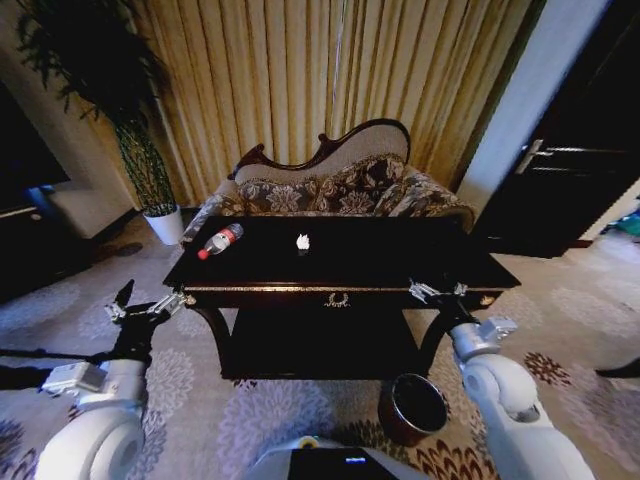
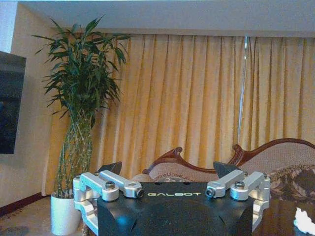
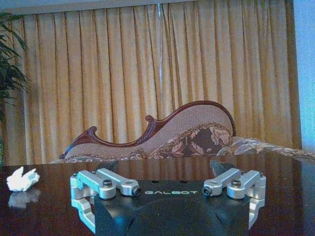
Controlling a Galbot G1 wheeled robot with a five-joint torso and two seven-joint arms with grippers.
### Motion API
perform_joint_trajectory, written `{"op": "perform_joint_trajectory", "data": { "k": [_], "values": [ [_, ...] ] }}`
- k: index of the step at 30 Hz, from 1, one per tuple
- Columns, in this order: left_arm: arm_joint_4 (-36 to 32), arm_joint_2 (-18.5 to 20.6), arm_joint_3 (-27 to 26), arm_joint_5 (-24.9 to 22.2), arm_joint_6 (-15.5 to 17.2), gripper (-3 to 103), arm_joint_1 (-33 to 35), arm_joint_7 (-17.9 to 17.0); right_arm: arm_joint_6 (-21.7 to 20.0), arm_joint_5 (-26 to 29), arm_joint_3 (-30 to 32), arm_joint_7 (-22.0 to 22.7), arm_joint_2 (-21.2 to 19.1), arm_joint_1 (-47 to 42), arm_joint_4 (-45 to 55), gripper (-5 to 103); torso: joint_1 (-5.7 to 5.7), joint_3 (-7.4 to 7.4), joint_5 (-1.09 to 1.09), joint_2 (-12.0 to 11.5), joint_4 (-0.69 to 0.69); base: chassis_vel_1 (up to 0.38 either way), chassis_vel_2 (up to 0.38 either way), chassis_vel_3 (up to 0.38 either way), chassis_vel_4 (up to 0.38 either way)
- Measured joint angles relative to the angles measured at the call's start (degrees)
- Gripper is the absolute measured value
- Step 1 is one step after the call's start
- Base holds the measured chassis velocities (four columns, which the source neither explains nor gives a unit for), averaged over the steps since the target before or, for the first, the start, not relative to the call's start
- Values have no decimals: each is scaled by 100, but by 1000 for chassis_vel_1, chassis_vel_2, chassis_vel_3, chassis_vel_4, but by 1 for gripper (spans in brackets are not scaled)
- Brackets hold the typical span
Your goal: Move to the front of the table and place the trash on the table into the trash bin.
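The dark glossy table [image 1: 400,262] stands right in front of me, before the sofa. On its far left lies a clear plastic bottle [image 1: 220,241] with a red cap. A white crumpled scrap [image 1: 303,241] sits near the middle of the table top and is also seen as the scrap [image 3: 22,179] and the scrap [image 2: 305,221]. The reddish-brown trash bin [image 1: 413,407] stands on the carpet below the table's front right. My left gripper [image 1: 150,302] [image 2: 167,169] hangs open off the table's front left corner. My right gripper [image 1: 437,290] [image 3: 166,167] is open at the front edge, holding nothing.
An ornate patterned sofa [image 1: 340,185] fills the space behind the table, with gold curtains [image 1: 320,70] behind it. A tall plant in a white pot [image 1: 165,224] stands at the back left. A dark door [image 1: 570,170] is at the right. Patterned carpet [image 1: 250,420] lies around the table.
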Motion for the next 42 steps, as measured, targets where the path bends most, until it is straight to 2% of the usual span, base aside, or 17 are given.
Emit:
{"op": "perform_joint_trajectory", "data": {
  "k": [11,16,20,24,25,29,33,38,41,42],
  "values": [
    [0,-42,-14,45,-9,100,35,-8,-157,6,-169,126,-26,-2,102,100,-1,0,0,0,0,-62,69,68,-64],
    [0,-222,-31,183,-69,100,187,-10,-575,73,-410,100,-203,204,210,100,-4,-2,-1,2,0,0,0,0,0],
    [0,-297,-81,231,-104,100,260,-10,-733,152,-574,63,-349,360,208,100,-4,-2,-1,2,2,0,0,0,0],
    [0,-391,-215,273,-148,100,384,-2,-873,292,-830,-80,-624,616,76,100,-3,-1,1,1,0,0,0,0,0],
    [0,-417,-318,318,-175,100,457,8,-895,514,-1003,-99,-826,795,-15,100,-2,-1,0,1,-1,0,0,0,0],
    [0,-444,-459,360,-219,100,536,13,-916,769,-1250,-100,-1098,1080,-149,100,-3,-1,0,2,1,0,0,0,0],
    [0,-526,-609,362,-230,100,713,2,-1044,1383,-1801,-79,-1687,1874,-445,100,-2,-1,0,1,1,0,0,0,0],
    [0,-532,-589,362,-222,100,758,-4,-1161,1671,-2175,-40,-1990,2438,-598,100,-2,-1,1,1,0,0,0,0,0],
    [0,-518,-528,381,-214,100,796,-27,-1493,2259,-2785,92,-2418,3314,-742,100,-2,-1,-2,1,1,0,0,0,0],
    [0,-518,-528,381,-214,100,796,-27,-1493,2259,-2785,92,-2418,3314,-742,100,-2,-1,-2,1,1,0,0,0,0]
  ]
}}
